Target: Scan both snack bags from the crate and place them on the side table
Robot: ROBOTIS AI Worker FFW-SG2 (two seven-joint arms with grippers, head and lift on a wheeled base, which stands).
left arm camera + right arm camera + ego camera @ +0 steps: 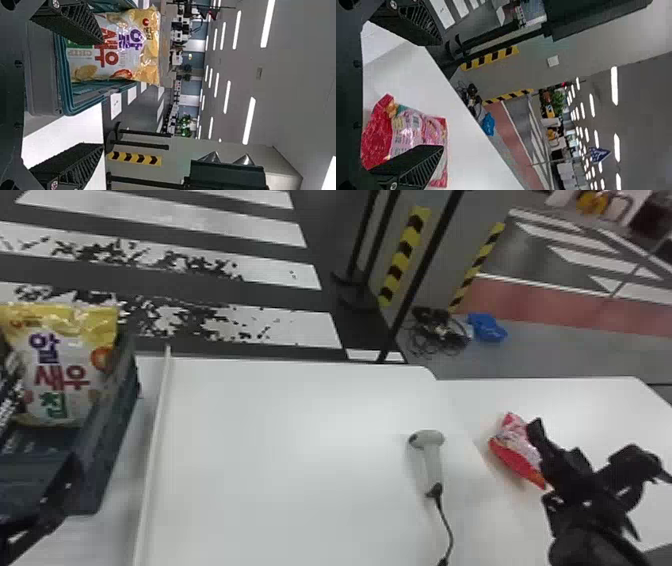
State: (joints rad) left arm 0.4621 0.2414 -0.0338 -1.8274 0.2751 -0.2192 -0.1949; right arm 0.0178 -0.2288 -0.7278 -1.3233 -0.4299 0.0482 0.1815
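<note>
My left gripper is low at the left in the head view, over the near part of the dark crate. Upright in that crate stands a yellow-and-white snack bag. The left wrist view has this bag beyond the parted fingers of my left gripper, which hold nothing. My right gripper is above the side table, its fingers apart. A red-and-pink snack bag lies on that table, partly behind one finger. In the right wrist view my right gripper is open beside the red bag.
A grey handheld scanner with a black cable lies on the white main table, near its right side. A raised pale strip runs between crate and scanner. Behind the tables stand black poles and a striped post.
</note>
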